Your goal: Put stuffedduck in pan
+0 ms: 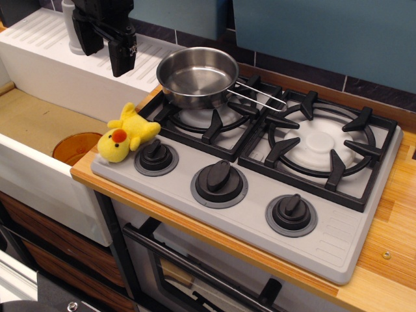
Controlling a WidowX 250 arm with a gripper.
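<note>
The stuffedduck [127,135], a small yellow plush with an orange-red beak, lies on the front left corner of the grey stove top, beside the left knob [156,156]. The pan [197,76], round shiny steel with a thin wire handle pointing right, sits on the back left burner, empty. My gripper [104,40] is black and hangs at the top left above the white drying rack, well behind and left of the duck. It holds nothing; its fingers appear spread apart.
A white sink [39,136] with an orange plate [77,147] in its basin lies left of the stove. The right burner grate [322,146] is bare. Two more knobs [219,183] line the stove front. A blue wall stands behind.
</note>
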